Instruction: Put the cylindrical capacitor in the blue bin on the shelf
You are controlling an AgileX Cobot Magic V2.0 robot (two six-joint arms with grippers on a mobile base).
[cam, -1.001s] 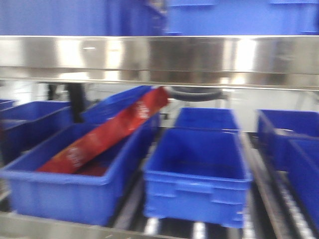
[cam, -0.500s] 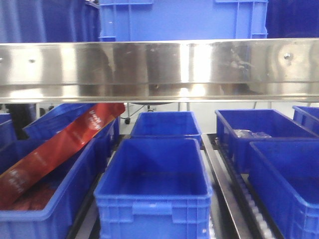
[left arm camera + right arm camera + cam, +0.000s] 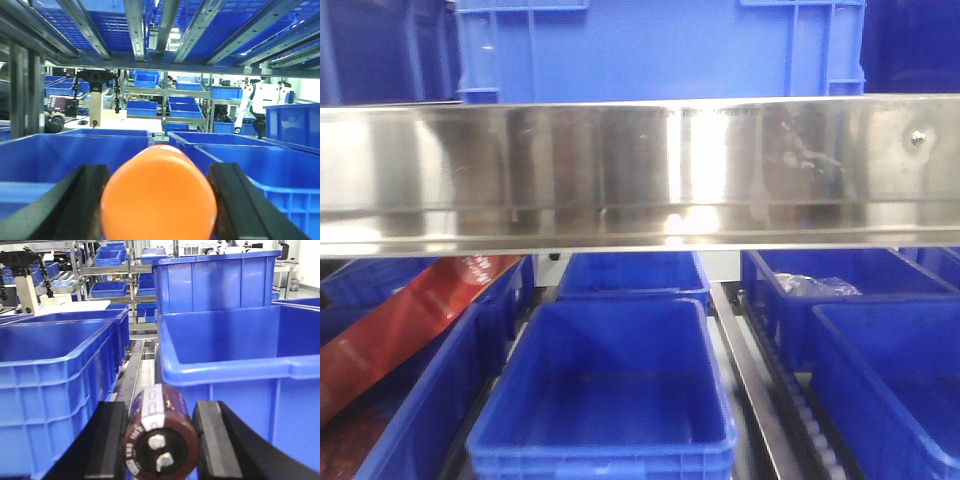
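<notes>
The cylindrical capacitor (image 3: 159, 440), a dark brown cylinder with a pale label strip and two silvery terminals on its end, lies lengthwise between the black fingers of my right gripper (image 3: 160, 412), which is shut on it. It hangs in front of two blue bins (image 3: 225, 350), over the gap between them. My left gripper (image 3: 158, 175) is shut on a large orange cylinder (image 3: 159, 200), under the roller tracks. In the front view the shelf's shiny steel rail (image 3: 640, 170) crosses the frame above an empty blue bin (image 3: 605, 455). Neither gripper shows in that view.
A red packet (image 3: 400, 320) leans in the left bin. Further blue bins stand at right (image 3: 880, 350) and behind (image 3: 632, 275). A roller track (image 3: 137, 365) runs between the bins ahead of my right gripper. A tall blue bin (image 3: 215, 282) stands behind the right one.
The front view has swung right and closed in on the shelf. The steel rail now sits lower and larger in frame, and the empty bin has shifted left toward the centre.
</notes>
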